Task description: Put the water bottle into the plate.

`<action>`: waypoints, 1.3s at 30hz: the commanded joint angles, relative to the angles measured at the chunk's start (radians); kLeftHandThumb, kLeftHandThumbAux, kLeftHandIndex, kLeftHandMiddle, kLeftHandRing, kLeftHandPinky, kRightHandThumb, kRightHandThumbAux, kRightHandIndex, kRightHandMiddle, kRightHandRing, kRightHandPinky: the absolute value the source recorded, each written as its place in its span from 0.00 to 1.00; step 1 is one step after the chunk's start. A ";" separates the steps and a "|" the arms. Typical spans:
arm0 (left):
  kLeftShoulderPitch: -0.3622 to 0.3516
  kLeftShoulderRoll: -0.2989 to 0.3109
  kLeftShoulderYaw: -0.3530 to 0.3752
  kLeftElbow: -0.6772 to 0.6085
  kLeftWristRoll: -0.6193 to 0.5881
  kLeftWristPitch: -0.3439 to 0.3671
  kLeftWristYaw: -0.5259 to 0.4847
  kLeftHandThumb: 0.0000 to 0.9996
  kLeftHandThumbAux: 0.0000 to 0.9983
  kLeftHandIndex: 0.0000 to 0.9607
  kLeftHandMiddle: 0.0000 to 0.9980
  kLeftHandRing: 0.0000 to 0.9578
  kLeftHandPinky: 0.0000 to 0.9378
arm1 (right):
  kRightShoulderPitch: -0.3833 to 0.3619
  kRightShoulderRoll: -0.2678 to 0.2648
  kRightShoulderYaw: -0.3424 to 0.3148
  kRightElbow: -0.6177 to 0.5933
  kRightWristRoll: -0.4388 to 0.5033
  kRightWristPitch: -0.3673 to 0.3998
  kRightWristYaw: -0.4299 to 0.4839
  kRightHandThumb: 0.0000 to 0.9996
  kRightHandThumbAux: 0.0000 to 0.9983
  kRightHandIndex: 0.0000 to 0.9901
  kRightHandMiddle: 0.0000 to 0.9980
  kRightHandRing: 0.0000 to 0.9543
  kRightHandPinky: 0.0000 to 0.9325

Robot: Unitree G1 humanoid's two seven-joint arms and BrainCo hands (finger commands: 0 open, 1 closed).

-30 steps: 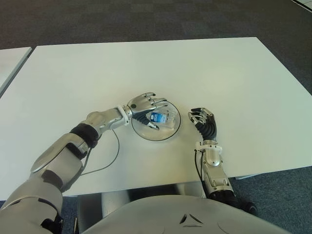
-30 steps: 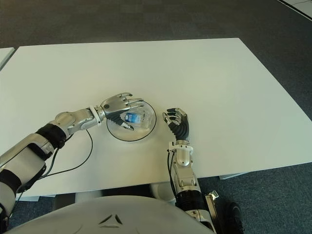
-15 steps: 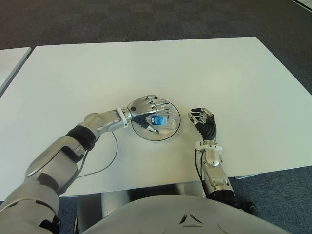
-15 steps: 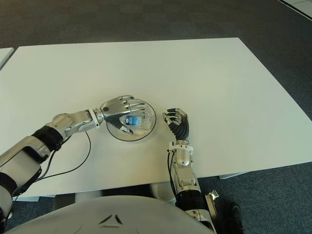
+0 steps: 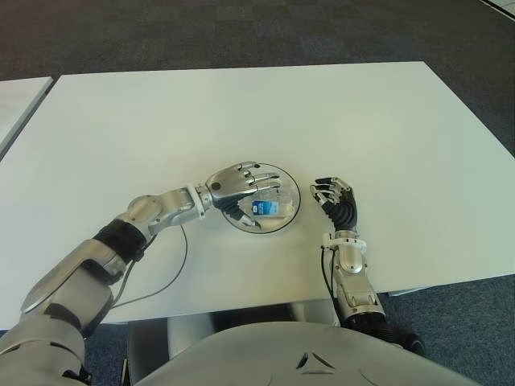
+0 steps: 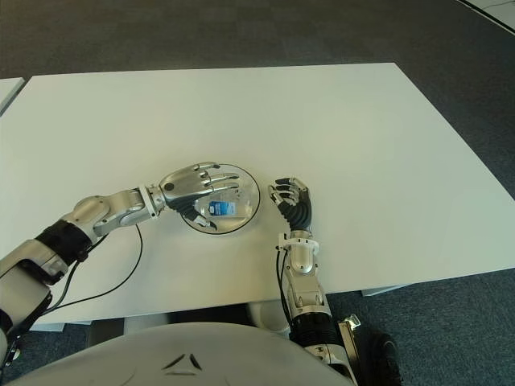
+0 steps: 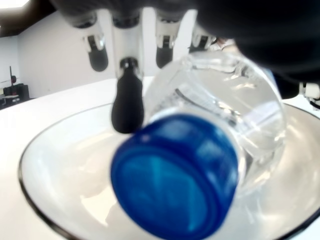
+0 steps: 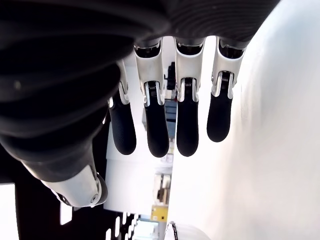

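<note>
A small clear water bottle (image 5: 265, 207) with a blue cap (image 7: 175, 175) and a blue label lies on its side inside the round glass plate (image 5: 259, 232) at the middle of the white table. My left hand (image 5: 256, 193) hovers just over the bottle from the left, its fingers stretched out flat above it. In the left wrist view the thumb tip (image 7: 127, 107) stands beside the bottle and the bottle rests on the plate's floor (image 7: 60, 165). My right hand (image 5: 334, 197) shows just right of the plate, fingers loosely bent and holding nothing.
The white table (image 5: 241, 104) stretches wide behind and to both sides of the plate. A thin grey cable (image 5: 173, 261) loops on it below my left forearm. A second table's corner (image 5: 16, 100) shows far left, with dark carpet beyond.
My left hand has drawn back a little while its fingers stayed spread. The bottle still lies in the plate. The right hand stayed still.
</note>
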 commanded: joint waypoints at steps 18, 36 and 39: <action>0.161 0.047 0.158 -0.223 -0.208 -0.045 -0.196 0.16 0.28 0.00 0.00 0.00 0.00 | -0.017 -0.005 -0.003 0.025 -0.001 -0.001 0.001 0.70 0.74 0.42 0.41 0.42 0.43; 0.061 -0.170 0.477 -0.110 -1.072 0.185 -0.528 0.01 0.46 0.00 0.00 0.00 0.00 | -0.026 -0.010 -0.003 0.045 0.002 -0.028 0.003 0.70 0.74 0.42 0.41 0.42 0.44; 0.047 -0.204 0.522 -0.097 -1.123 0.208 -0.535 0.00 0.46 0.00 0.00 0.00 0.00 | -0.026 -0.011 -0.003 0.047 0.004 -0.030 0.004 0.70 0.74 0.42 0.41 0.42 0.44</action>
